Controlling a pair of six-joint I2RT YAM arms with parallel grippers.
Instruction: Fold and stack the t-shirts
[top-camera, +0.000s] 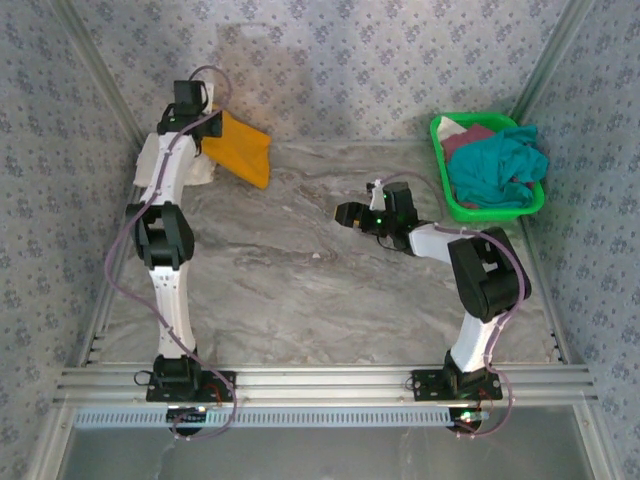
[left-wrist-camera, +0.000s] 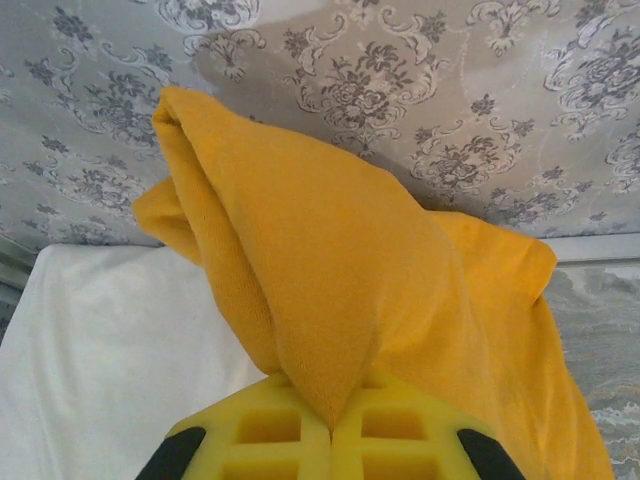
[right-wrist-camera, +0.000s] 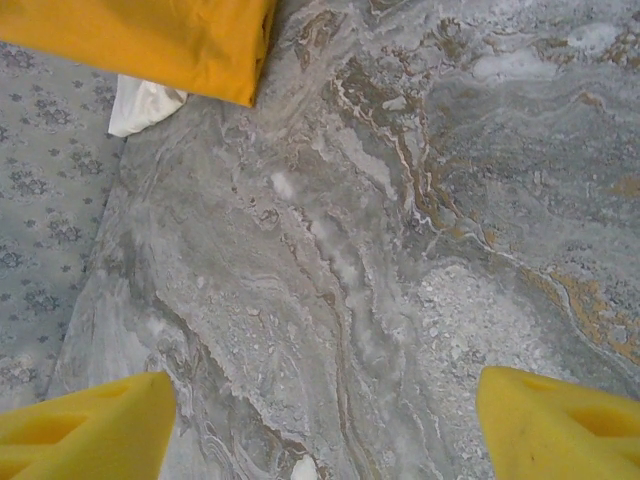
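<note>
Marbled grey table (top-camera: 300, 290), far left corner: the mustard t-shirt (left-wrist-camera: 350, 280) hangs pinched in the left end effector (left-wrist-camera: 330, 428), pads pressed together on a fold, seemingly raised for laying onto the white t-shirt (left-wrist-camera: 120, 340) beneath. Mid-table, the right end effector (right-wrist-camera: 325, 420) hovers spread, empty. Far right, a green basket (top-camera: 490, 212) holds a teal t-shirt (top-camera: 505, 165) and a maroon t-shirt (top-camera: 470, 135), unfolded.

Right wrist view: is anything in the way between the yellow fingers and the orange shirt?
No, nothing visible. Bare marble table lies between the open right gripper and the orange shirt. A corner of the white shirt peeks out beside its edge, off to the left.
</note>
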